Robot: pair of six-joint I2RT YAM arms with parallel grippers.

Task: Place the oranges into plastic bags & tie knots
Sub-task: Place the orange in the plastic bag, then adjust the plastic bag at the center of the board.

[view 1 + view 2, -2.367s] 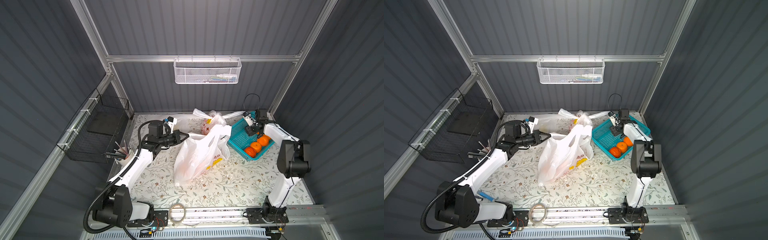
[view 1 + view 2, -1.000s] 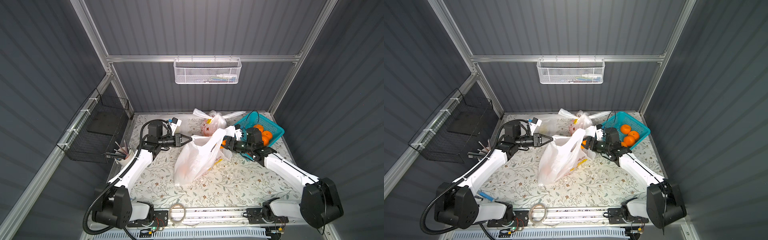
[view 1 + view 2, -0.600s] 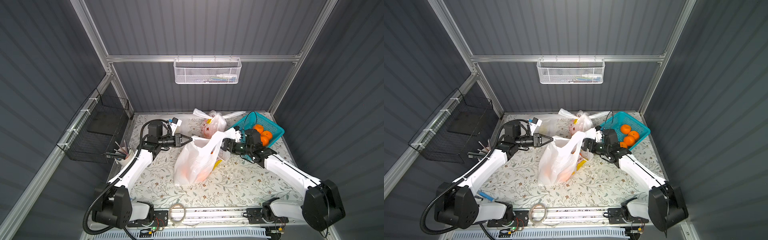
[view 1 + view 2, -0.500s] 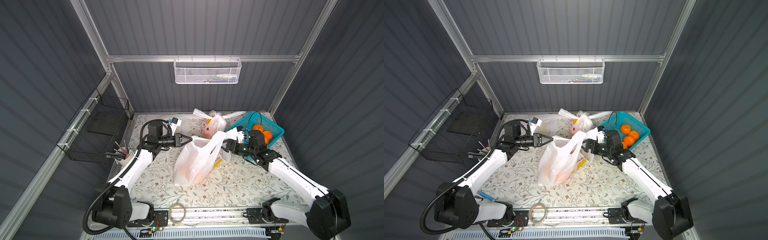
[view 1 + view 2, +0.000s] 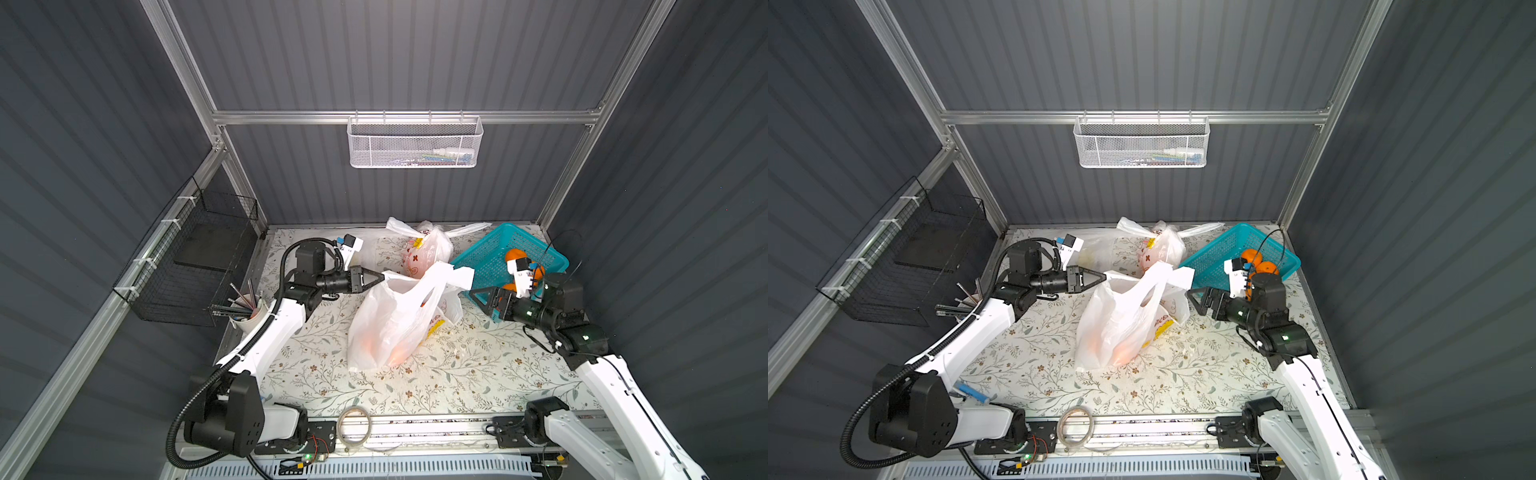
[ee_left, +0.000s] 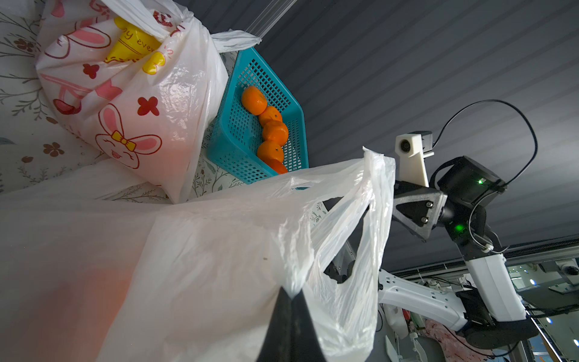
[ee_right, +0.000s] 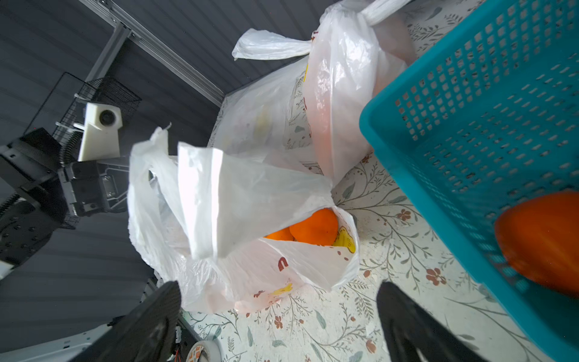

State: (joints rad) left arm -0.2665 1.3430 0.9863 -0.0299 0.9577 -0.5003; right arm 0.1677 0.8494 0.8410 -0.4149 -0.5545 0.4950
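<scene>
From my console I see the left gripper (image 5: 380, 276) pressed together on one handle strip of the open plastic bag (image 5: 390, 324), pinching the thin film and holding that side of the mouth up. The left wrist view shows the dark tips closed on the gathered plastic (image 6: 289, 294). The bag stands near the middle of the bench (image 5: 457, 374), its bottom resting on the flowered cover, and an orange glow shows through its lower half in both top views. Through the mouth, the right wrist view gives me at least two oranges (image 7: 313, 227) lying inside.

The right gripper (image 5: 482, 301) is spread wide with nothing between its fingers (image 7: 156, 313). It hangs on the basket side of the bag, pointing at the mouth, near the free handle but not touching it (that handle flops over toward it).

Behind the open bag, at the back edge, sits a second plastic bag (image 5: 428, 253) printed with bunnies, closed with a knot (image 7: 371, 14) whose two ends stick out sideways. Just beside it, in the back right corner, is the teal basket (image 5: 486, 257). The left wrist view shows five more oranges (image 6: 275, 131) in a row along its far wall.

A cup of pens (image 5: 249, 311) stands at the left edge, and a roll of tape (image 5: 353, 419) lies at the front edge
</scene>
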